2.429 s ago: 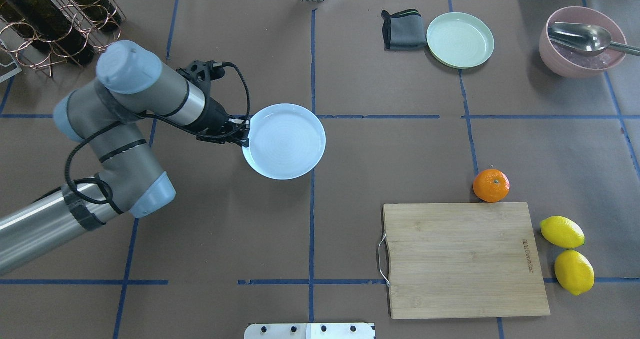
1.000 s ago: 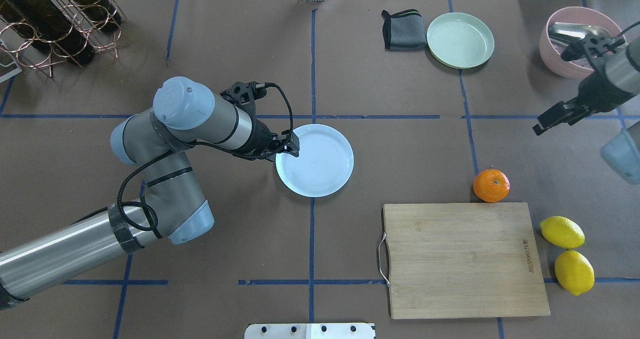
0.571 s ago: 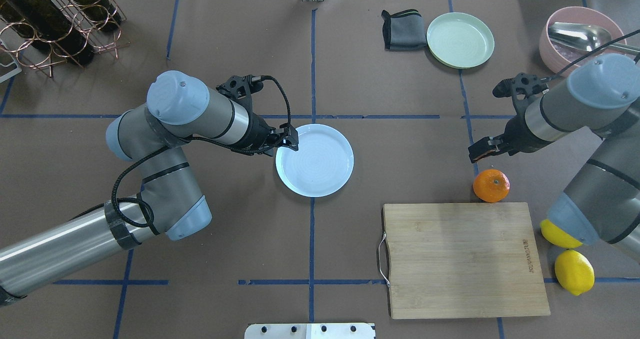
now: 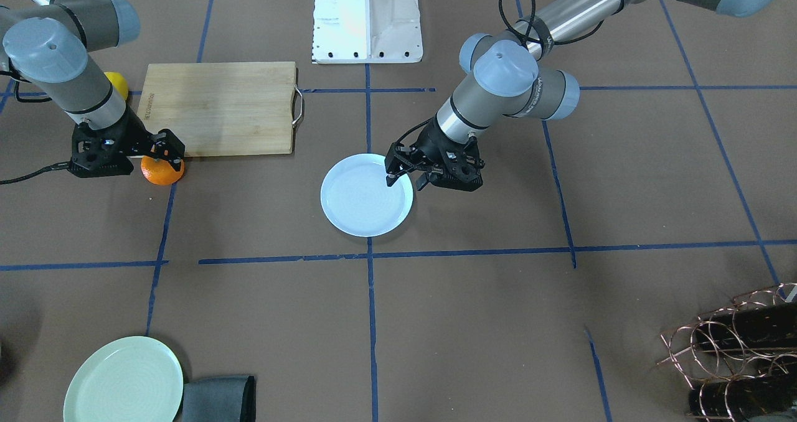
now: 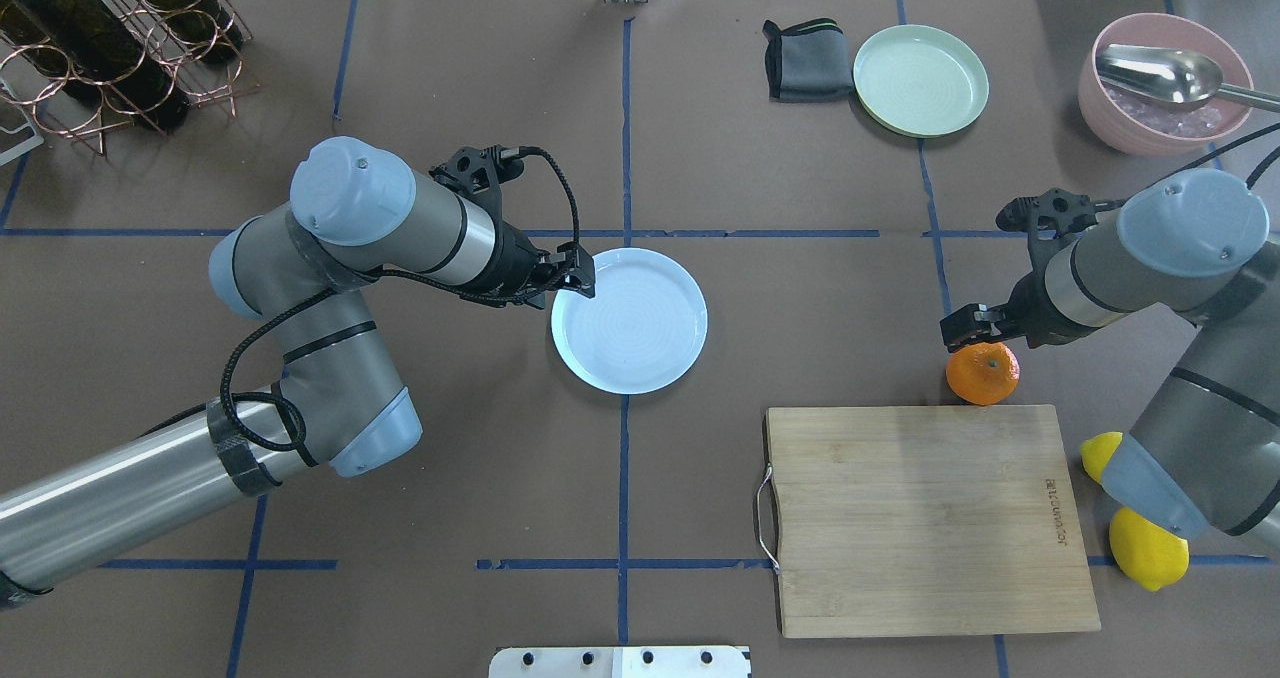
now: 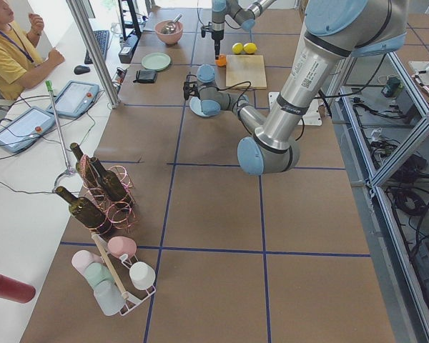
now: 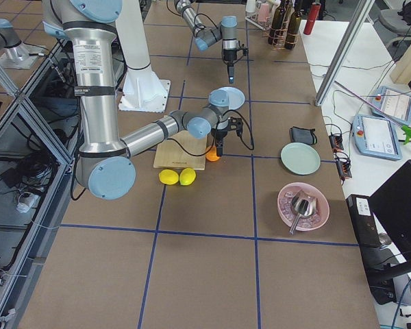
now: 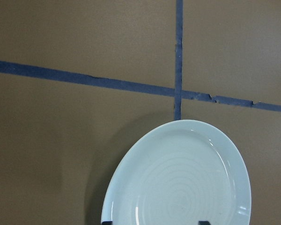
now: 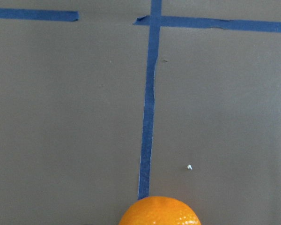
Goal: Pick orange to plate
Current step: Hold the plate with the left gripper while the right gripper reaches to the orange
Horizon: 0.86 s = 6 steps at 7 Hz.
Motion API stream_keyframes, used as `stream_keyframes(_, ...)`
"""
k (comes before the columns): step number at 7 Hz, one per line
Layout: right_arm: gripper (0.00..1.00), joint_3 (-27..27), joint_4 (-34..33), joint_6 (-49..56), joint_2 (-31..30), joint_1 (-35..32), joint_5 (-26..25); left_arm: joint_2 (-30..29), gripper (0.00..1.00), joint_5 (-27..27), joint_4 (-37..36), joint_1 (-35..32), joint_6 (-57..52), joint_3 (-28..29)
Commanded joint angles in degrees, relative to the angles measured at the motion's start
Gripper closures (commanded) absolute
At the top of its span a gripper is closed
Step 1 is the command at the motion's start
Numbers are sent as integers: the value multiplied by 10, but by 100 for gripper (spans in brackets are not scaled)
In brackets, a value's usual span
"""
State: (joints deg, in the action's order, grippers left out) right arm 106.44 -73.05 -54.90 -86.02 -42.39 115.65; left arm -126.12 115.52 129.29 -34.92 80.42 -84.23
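The orange (image 5: 983, 373) is pictured on the table just beside the far edge of the cutting board (image 5: 930, 518), toward its right corner. It lies almost under the right gripper (image 5: 968, 330), which is hung a shade past the fruit on the side away from the board. Its jaws are spread wide. The fruit is round, so no axis need be matched; a short drop is judged enough. The plate (image 5: 628, 320) is set well apart from the board's handle end, with the left gripper (image 5: 573, 280) at its rim, fingers spread and much the farther from the orange.
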Motion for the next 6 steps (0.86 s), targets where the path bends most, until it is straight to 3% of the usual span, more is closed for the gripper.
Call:
stream_keyframes(1,0,-4,0,-5,1,23,-13,0,31,1,0,-1,0,-1)
stream_keyframes(6,0,-21,-1,-4,1,33,-33,1,31,1,0,-2,-1,-1)
